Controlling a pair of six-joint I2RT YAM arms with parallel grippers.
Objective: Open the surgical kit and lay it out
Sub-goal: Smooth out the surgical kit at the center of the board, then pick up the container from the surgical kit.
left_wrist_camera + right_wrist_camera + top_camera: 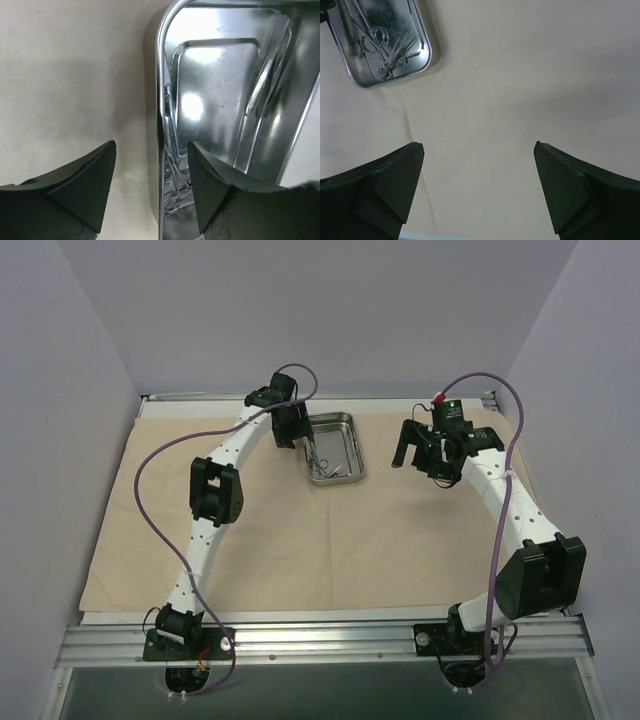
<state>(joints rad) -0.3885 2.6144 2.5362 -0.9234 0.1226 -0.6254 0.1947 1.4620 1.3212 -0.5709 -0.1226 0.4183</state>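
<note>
The steel tray [335,448], ring-handled instruments [385,50] inside, sat far-centre on the flat-spread beige drape [330,540]. The left gripper [151,150], fingers parted, straddled its rim; the right gripper [479,147] hung wide over cloth. Unwrapping looked done; laying out seemed next, needing a square rim pinch

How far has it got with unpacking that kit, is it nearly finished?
Done: the cloth wrap lies spread flat, with the steel tray standing on it. In hand: the left pincer is open astride the tray's rim; the right pincer is open above bare cloth. Left: the instruments lie in the tray, not yet laid out.
</note>
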